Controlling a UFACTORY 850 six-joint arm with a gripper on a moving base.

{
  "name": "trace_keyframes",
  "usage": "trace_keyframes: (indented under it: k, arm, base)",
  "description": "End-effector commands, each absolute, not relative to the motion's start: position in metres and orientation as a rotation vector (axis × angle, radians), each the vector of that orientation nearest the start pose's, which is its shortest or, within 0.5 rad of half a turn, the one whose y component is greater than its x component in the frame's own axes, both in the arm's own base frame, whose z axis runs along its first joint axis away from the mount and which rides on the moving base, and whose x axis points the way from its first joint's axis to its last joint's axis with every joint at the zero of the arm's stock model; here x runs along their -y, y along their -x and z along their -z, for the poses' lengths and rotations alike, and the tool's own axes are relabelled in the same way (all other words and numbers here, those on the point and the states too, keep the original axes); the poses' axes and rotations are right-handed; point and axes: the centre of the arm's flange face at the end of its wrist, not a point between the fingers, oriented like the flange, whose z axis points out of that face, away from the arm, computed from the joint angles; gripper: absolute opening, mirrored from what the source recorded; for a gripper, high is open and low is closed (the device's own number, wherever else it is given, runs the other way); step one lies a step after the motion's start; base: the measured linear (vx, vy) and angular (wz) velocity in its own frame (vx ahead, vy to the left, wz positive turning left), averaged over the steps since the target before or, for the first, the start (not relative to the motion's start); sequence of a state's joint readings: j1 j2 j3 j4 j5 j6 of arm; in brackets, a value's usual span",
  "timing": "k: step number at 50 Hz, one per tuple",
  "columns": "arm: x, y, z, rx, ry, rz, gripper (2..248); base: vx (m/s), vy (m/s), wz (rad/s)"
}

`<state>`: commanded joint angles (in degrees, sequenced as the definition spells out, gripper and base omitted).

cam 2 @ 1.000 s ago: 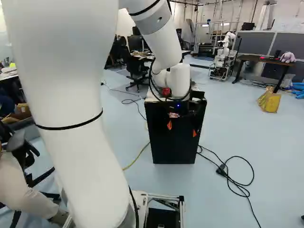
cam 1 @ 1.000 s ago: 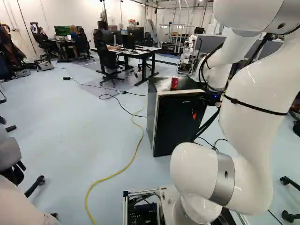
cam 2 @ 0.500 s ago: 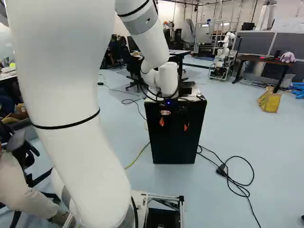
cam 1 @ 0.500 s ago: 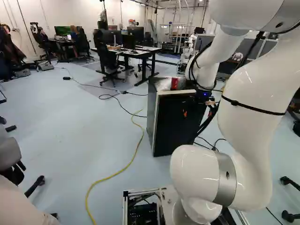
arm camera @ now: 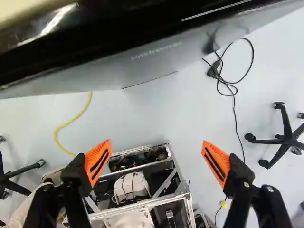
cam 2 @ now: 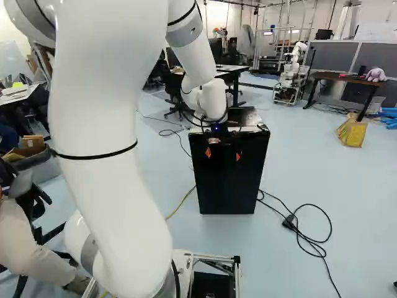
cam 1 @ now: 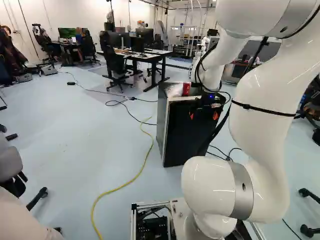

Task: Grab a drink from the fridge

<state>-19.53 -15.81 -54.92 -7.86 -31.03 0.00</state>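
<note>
The black fridge [cam 1: 189,137] stands upright on the floor ahead of the base, its door closed. On its top, in the left base view, a red can [cam 1: 186,89] sits beside a silvery reflection [cam 1: 174,90]; the arm hides the can in the right base view. My gripper [cam 1: 203,116] is at the upper part of the door, its orange pads wide apart and pointing down. In the wrist view the gripper [arm camera: 156,148] is open with nothing between its fingers, and the fridge front [arm camera: 142,64] runs across the top. No drink inside is visible.
A yellow cable [cam 1: 145,162] runs along the floor left of the fridge, a black cable [cam 2: 310,239] to its right. Desks [cam 1: 150,56] and chairs stand behind. Another robot [cam 2: 291,74] and a yellow bag [cam 2: 352,130] are farther off.
The gripper has moved left across the fridge front in both base views and turned, so both orange pads now show clearly in the left one. It has stayed open. Base and fridge have not moved.
</note>
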Motion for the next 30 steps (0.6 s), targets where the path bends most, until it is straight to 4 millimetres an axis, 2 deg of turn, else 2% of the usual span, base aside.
trace_keyframes:
  k: [18,30]
  arm:
    - [0.174,-0.508,-0.415,-0.331,3.220,0.281,247]
    - [0.173,-0.520,-0.415,-0.319,3.221,0.295,247]
  base:
    - [0.000,0.000,0.000]
    - [0.000,0.000,0.000]
